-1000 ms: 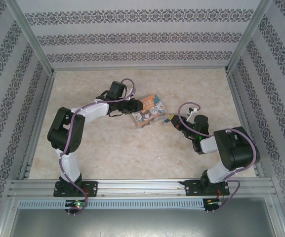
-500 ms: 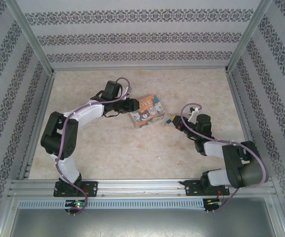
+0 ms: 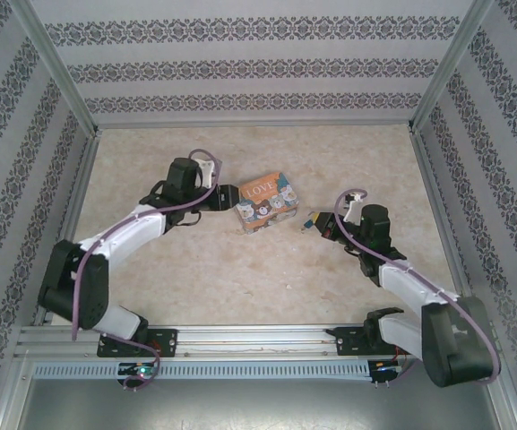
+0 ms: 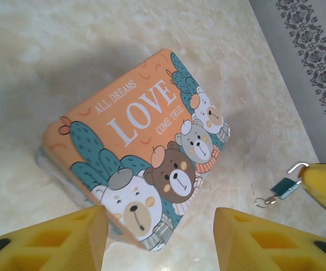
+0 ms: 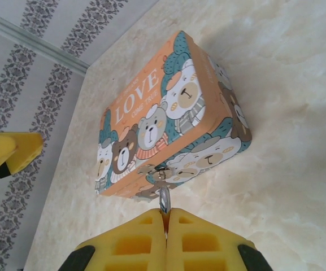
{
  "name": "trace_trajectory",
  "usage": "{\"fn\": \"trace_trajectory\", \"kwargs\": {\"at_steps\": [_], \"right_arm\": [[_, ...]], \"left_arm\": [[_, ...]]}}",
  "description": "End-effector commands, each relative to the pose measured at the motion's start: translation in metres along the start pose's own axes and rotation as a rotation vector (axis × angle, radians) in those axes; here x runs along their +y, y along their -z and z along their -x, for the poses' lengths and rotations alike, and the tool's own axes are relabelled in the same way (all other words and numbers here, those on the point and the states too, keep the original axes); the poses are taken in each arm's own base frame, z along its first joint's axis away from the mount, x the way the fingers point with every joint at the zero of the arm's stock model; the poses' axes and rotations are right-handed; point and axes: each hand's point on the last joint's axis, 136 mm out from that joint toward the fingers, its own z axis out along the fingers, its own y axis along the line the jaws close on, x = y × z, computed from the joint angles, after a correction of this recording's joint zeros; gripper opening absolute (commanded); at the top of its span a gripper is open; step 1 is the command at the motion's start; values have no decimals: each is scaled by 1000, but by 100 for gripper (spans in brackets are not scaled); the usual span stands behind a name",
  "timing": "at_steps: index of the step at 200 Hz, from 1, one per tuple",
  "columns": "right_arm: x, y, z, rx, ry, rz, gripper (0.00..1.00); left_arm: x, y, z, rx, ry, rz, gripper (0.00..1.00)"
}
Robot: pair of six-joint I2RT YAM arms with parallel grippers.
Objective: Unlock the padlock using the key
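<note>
Top external: left arm has risen higher; left jaws gape by the tin, right jaws clamp the padlock.

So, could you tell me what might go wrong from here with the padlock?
1. The right gripper pinches the padlock only at its fingertips, so it could slip or twist.
2. The open left gripper faces the tin, not the padlock, and might nudge the tin.
3. The small ring attached to the padlock looks hard to catch.
</note>
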Motion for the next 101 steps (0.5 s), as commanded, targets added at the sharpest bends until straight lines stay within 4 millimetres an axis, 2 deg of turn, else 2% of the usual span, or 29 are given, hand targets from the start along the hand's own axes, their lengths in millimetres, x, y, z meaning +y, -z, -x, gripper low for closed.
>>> {"fn": "trace_trajectory", "kwargs": {"at_steps": [1, 44, 101], "right_arm": [[9, 7, -9, 62, 49, -5, 0], [20, 19, -31, 154, 101, -18, 0], [35, 25, -67, 320, 175, -50, 0]], "left_arm": [[6, 25, 19, -129, -119, 73, 58], [14, 66, 20, -262, -214, 167, 70], [21, 101, 17, -443, -253, 212, 87]]}}
